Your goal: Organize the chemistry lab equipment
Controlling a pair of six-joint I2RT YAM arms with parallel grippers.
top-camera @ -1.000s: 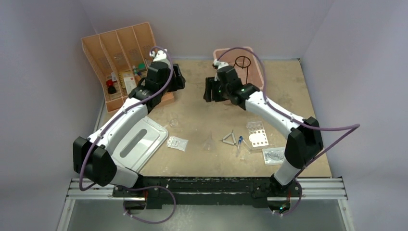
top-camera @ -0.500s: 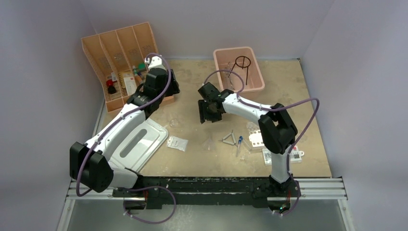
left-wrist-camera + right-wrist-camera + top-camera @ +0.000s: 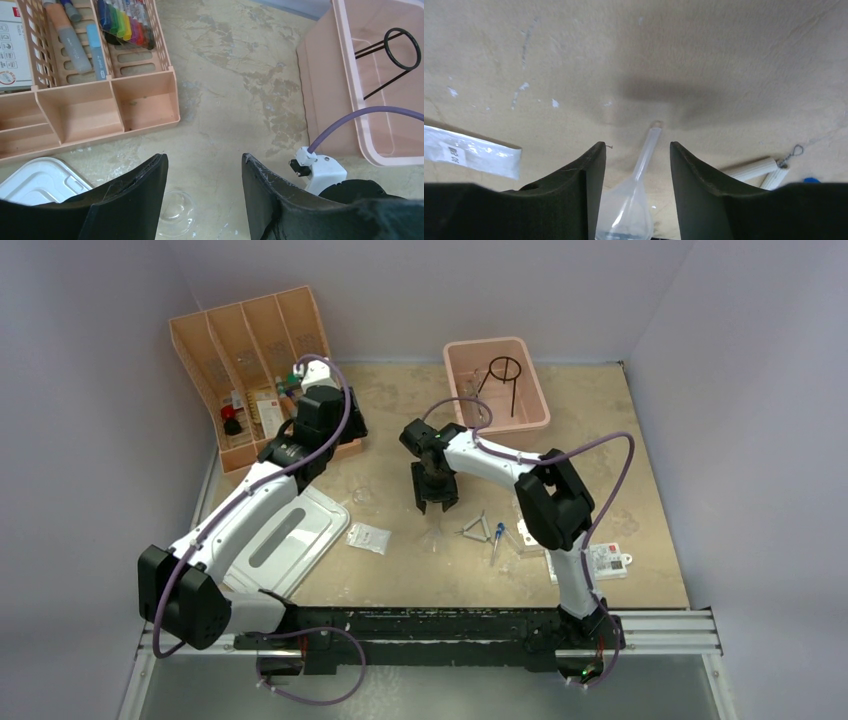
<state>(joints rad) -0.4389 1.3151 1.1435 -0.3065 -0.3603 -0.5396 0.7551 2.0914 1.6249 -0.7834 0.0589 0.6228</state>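
Note:
A clear glass funnel [image 3: 639, 200] with a narrow stem lies on the table [image 3: 600, 440]. In the right wrist view it is between the open jaws of my right gripper [image 3: 637, 146], which does not touch it. From above, the right gripper [image 3: 437, 502] hovers just behind the funnel [image 3: 435, 538]. My left gripper [image 3: 204, 157] is open and empty over bare table by the orange tray [image 3: 145, 100]; it also shows from above [image 3: 345, 435]. The black ring tripod [image 3: 505, 370] lies in the pink tub [image 3: 460, 375]. A pipe clay triangle [image 3: 478, 530], a blue-tipped dropper [image 3: 497, 535] and a clear packet [image 3: 368, 537] lie on the table.
A small clear dish [image 3: 175, 212] sits under the left jaw. A white lid [image 3: 290, 535] lies at front left. A labelled packet [image 3: 600, 562] lies at front right. The well rack [image 3: 524, 530] is partly hidden by the right arm. The orange tray holds markers [image 3: 125, 25].
My right gripper has swung from beside the pink tub towards the front and now points down over the funnel. My left gripper has drawn back a little towards the orange tray.

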